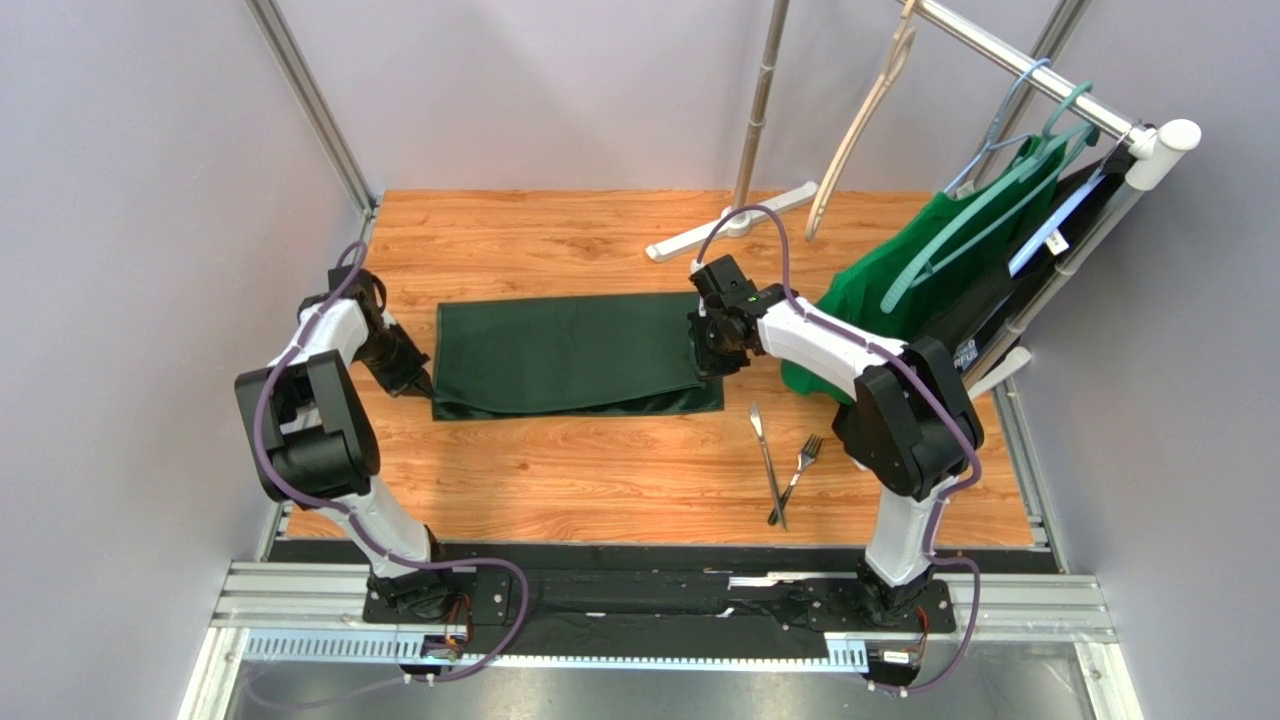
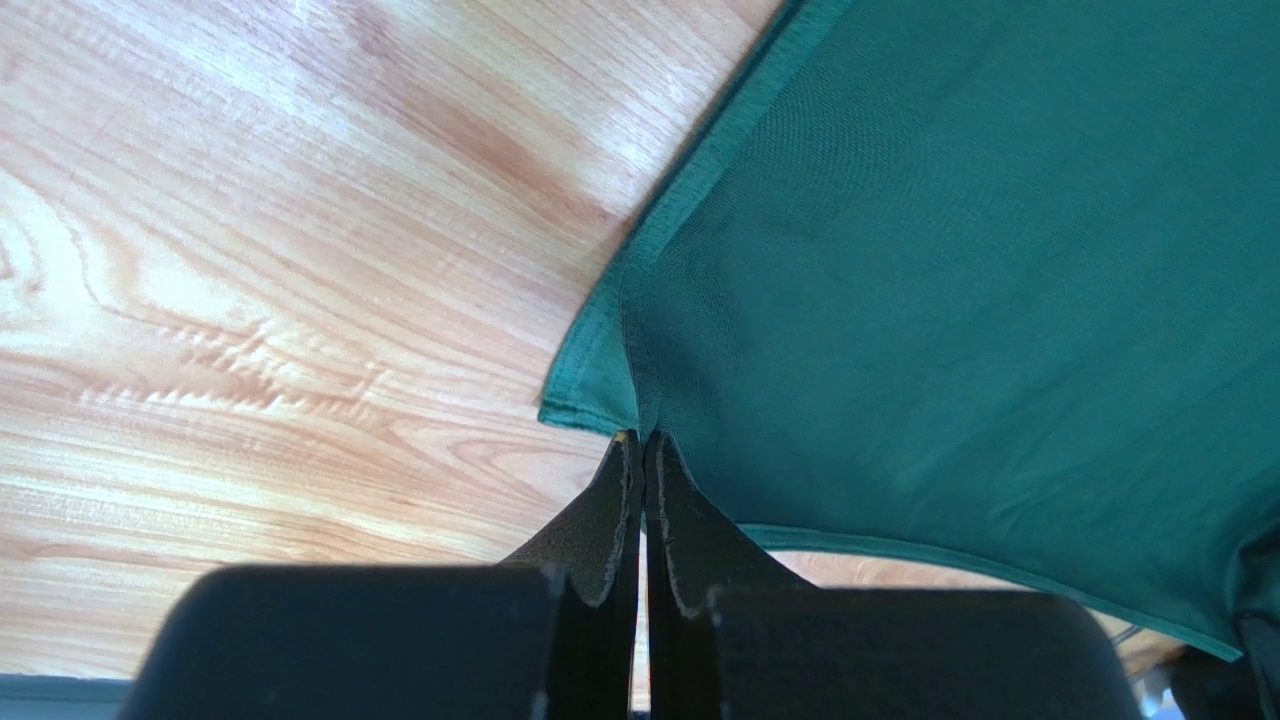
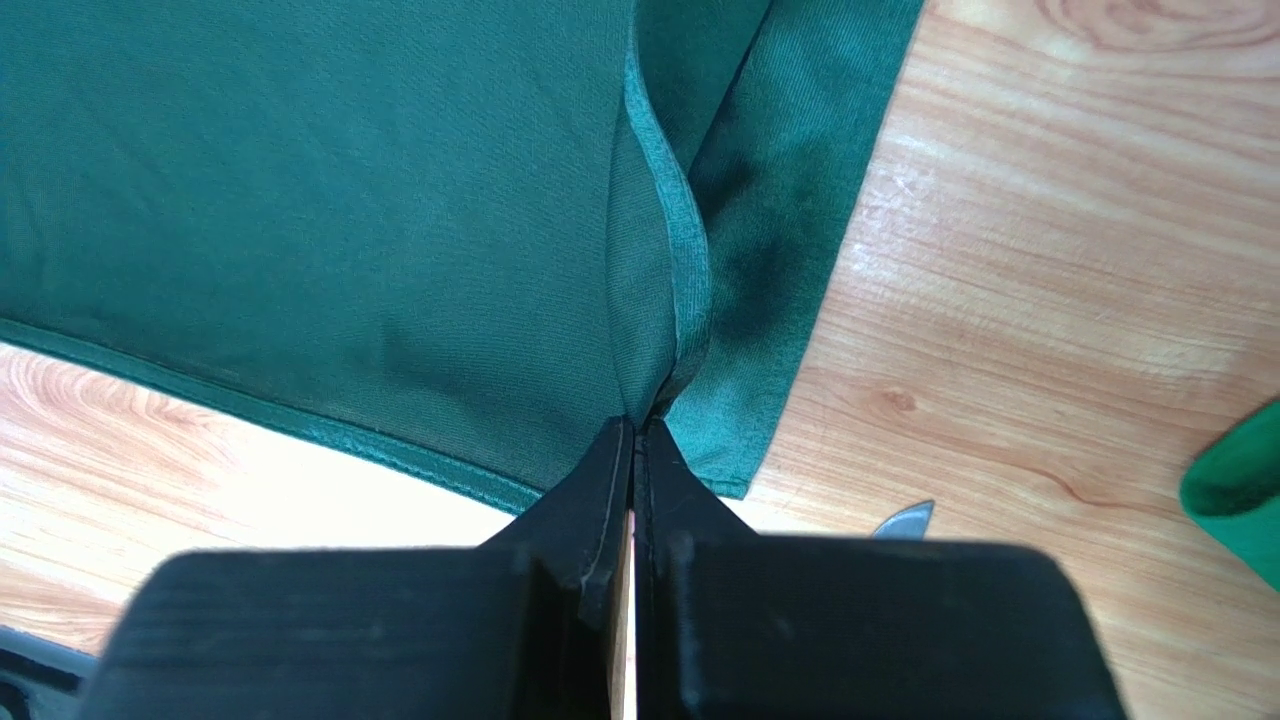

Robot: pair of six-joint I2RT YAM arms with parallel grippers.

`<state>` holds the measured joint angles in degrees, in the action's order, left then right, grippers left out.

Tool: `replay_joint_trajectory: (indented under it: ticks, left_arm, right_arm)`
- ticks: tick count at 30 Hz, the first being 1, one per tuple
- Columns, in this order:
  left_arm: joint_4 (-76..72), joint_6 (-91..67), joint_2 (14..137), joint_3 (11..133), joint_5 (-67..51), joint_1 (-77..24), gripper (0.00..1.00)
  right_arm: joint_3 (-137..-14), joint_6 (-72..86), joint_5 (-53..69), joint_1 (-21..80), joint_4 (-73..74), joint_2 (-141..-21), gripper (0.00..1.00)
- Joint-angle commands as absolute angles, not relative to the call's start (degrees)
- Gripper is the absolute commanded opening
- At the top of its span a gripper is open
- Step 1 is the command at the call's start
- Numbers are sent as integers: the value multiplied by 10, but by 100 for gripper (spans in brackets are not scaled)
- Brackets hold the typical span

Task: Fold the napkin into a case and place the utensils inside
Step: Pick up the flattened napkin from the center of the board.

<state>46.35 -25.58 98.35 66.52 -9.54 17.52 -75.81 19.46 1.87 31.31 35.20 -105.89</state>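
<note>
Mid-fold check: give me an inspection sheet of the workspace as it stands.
Surface: wood tabletop, no spills seen.
Job's things: napkin folded to a flat rectangle; fork and second silver utensil lie right of it, near ends crossed, not inside.
Clutter: white rack foot at the far edge.
End effectors: left end effector shut on the napkin's left corner; right end effector shut on its right edge.
Cables: purple cable looped along each arm.
Surroundings: green garment on teal hanger, right rear; grey walls.
</note>
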Motion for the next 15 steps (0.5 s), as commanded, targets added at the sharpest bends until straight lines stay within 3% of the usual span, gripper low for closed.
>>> replay_joint_trajectory:
  ticks: [1,11,15]
  left_arm:
    - [432,-262,909,669,-117,173,0]
    - [443,-304,694,814,-81,173,0]
    - [446,-324,601,868,-50,174,0]
  right_arm:
    - [-814,191,-17,310,348,-1042,0]
    - [-930,195,34,319,372,-950,0]
    - [-928,192,56,331,368,-831,0]
